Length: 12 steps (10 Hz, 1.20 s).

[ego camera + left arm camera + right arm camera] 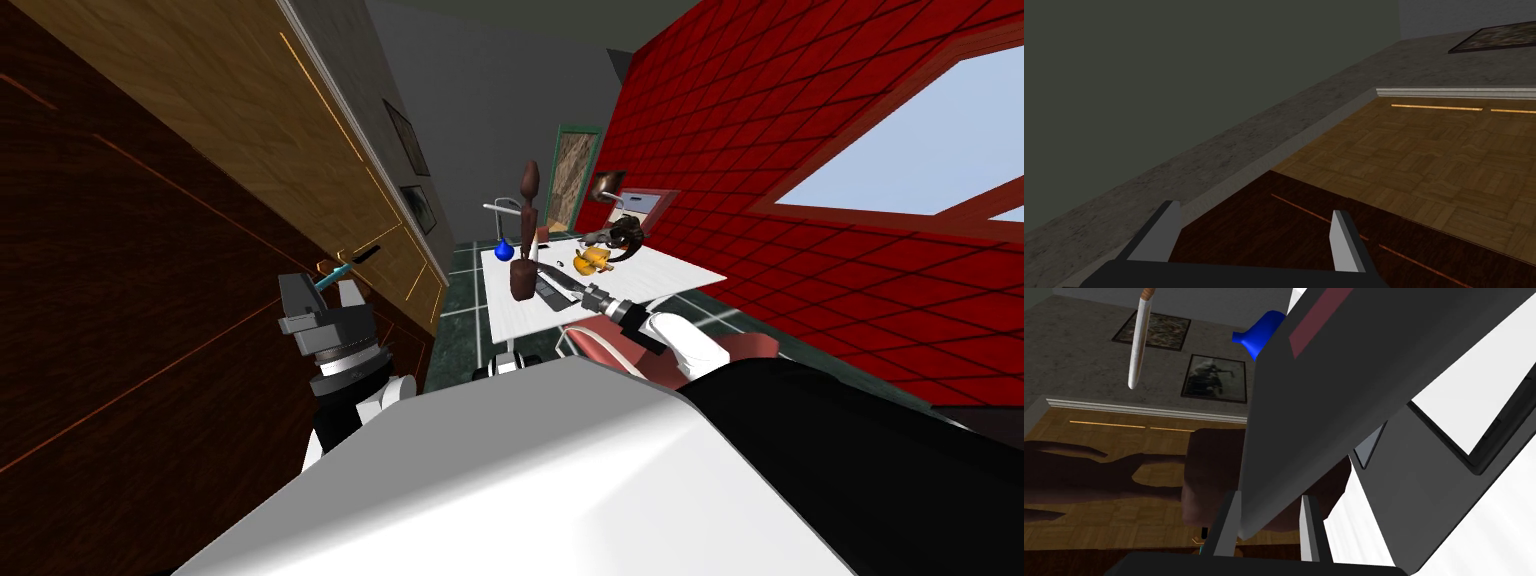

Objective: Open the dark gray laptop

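White table, near edge: right gripper clamps the dark gray laptop by its edge; left gripper gapes wide, empty.

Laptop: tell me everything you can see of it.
The dark gray laptop sits on the white table, next to a brown figurine. Its shell looks plain, matte and dark grey. The lid has a dull red stripe and stands tilted up off the base, so the laptop is partly open. A light grey panel shows on the base. The right gripper has its jaws closed on the lid's edge.
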Motion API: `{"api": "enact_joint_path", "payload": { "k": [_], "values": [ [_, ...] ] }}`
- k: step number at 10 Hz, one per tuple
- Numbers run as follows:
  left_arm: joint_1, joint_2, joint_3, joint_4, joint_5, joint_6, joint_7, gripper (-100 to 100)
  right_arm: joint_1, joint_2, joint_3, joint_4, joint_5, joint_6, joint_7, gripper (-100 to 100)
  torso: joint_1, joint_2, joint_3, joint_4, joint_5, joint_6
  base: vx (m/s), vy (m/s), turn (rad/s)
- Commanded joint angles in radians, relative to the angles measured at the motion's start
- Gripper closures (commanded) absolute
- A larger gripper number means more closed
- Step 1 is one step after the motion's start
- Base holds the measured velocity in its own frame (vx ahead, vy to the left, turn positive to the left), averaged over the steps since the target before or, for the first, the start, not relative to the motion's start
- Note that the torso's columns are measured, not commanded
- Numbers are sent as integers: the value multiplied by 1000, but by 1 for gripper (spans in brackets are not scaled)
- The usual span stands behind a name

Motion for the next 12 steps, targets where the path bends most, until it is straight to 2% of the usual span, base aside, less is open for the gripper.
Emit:
{"api": "enact_joint_path", "payload": {
  "k": [1, 5, 6, 7, 8, 12],
  "values": [
    [0, 0, 0, 0, 0, 0, 0, 0, 4, -42, -35, -13, -17, -11, -41, -100, 0, -1, -1, -1, -1, 0, 11, 30, -65],
    [0, 0, 0, 0, 0, 0, 0, 0, 11, -125, -104, -38, -50, -33, -123, -100, 1, -1, -1, -1, -1, 0, 6, 30, -65],
    [0, 0, 0, 0, 0, 0, 0, 0, 13, -139, -115, -43, -55, -36, -137, -100, 1, -1, -1, -1, -1, 0, 1, 28, -80],
    [0, 0, 0, 0, 0, 0, 0, 0, 11, -127, -105, -38, -51, -33, -123, -100, 1, -2, -1, -1, -1, 0, 0, 11, -16],
    [0, 0, 0, 0, 0, 0, 0, 0, 11, -128, -107, -38, -52, -35, -126, 0, 0, -2, -1, -1, -1, 0, 0, 0, 0],
    [0, 0, 0, 0, 0, 0, 0, 0, 11, -128, -107, -38, -52, -35, -125, 0, 1, -2, -1, -1, -1, 0, 0, 0, 0]
  ]
}}
